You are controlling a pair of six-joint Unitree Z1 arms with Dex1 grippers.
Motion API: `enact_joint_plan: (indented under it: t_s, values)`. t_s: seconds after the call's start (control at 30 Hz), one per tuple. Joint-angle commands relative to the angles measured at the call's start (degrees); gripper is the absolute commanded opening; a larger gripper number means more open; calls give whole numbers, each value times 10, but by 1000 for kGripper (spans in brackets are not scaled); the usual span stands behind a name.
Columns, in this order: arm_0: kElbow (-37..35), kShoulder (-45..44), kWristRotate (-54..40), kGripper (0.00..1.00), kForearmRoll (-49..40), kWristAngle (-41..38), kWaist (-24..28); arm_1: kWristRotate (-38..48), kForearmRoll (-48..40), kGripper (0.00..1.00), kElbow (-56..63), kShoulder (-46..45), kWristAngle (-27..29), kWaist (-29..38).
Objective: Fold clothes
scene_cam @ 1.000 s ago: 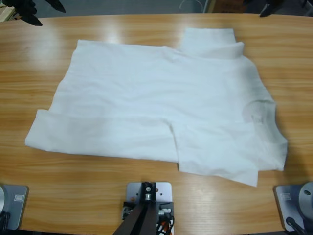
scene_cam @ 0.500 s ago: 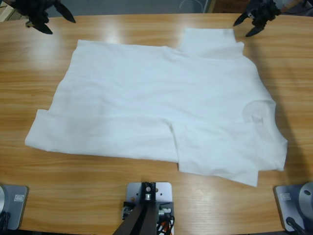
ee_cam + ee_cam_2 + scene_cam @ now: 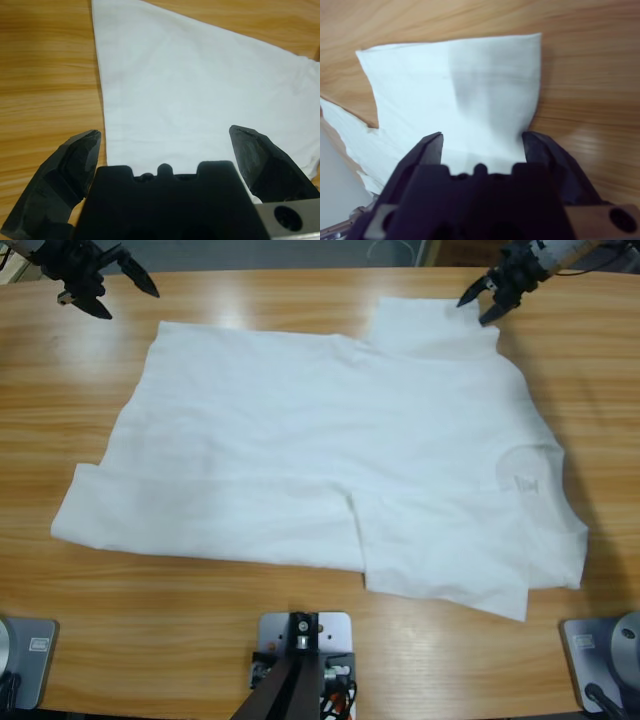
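The clothes, a white short-sleeved T-shirt (image 3: pixel 330 440), lie spread flat across the wooden table (image 3: pixel 60 390), collar and neck label (image 3: pixel 522 483) toward the right. The near hem side is partly folded over. My left gripper (image 3: pixel 125 295) hovers open above bare wood just beyond the shirt's far left corner. In the left wrist view the shirt (image 3: pixel 190 85) fills the space ahead of that open gripper (image 3: pixel 165 140). My right gripper (image 3: pixel 475 310) is open at the far sleeve's right corner. In the right wrist view the sleeve (image 3: pixel 470 75) lies between and ahead of this gripper (image 3: pixel 484 142).
Bare wood runs around the shirt on every side, widest at the left end and along the near edge (image 3: pixel 150 640). The table's far edge (image 3: pixel 300 272) lies just behind both grippers.
Both grippers have come in from the far corners toward the shirt. The right one has moved left and down to the sleeve's corner; the left one has shifted slightly right. The shirt has not moved.
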State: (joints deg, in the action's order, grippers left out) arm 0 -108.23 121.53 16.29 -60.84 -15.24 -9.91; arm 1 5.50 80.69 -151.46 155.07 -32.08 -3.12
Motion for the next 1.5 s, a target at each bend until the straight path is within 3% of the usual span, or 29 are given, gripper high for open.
enact_joint_plan:
  t_s: [0.03, 0.13, 0.17, 0.47, 0.73, 1.03, 1.27, 1.5]
  values:
    - [-3, 36, -5, 1000, -23, -8, -3, -12, 14, 297, -70, 76, 32, 20]
    - [-3, 37, -6, 1000, -29, -8, -1, -22, 19, 8, -84, 82, 39, 20]
    - [-3, 37, -6, 1000, -29, -8, -1, -28, 21, 0, -86, 83, 43, 20]
    - [-16, 66, -6, 996, -29, -8, 7, -57, 27, 0, -95, 90, 38, 20]
    - [-174, 194, -71, 996, -29, -42, 52, -60, 34, 0, -91, 83, 39, 20]
    - [-271, 280, -13, 975, -56, -69, 26, -63, 40, 0, -102, 85, 39, 15]
    - [-354, 322, -17, 982, -110, 42, 18, -66, 43, 0, -106, 83, 40, 11]
    - [-387, 347, -18, 981, -136, 128, -5, -66, 45, 0, -114, 88, 42, 4]
